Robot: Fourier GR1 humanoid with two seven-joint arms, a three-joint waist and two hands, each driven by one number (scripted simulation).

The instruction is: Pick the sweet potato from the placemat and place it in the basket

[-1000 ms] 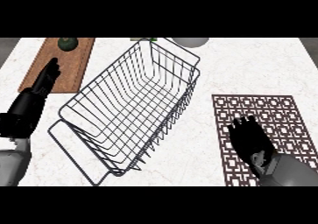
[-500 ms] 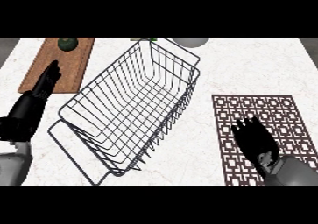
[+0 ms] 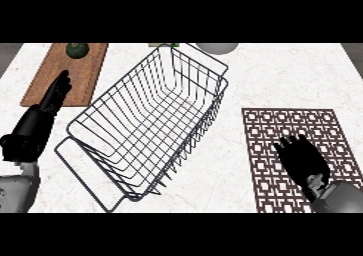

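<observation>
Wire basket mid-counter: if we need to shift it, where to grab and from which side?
Probably the basket by its top rim wire, midway along its long right side, approached from the right by the right hand. That rim is bare, thin enough to curl fingers round, and faces the placemat under that hand; a mid-side hold should limit swinging.

No readable text, labels, brands or numbers anywhere before me. Placemat (image 3: 291, 135) carries only repeating square fret pattern, no letters. Wire basket (image 3: 151, 125) bare of tags. Wooden board (image 3: 80, 75) plain grain, no stamp. Marbled worktop (image 3: 287, 75) unmarked. Nothing legible on my forearms either.
</observation>
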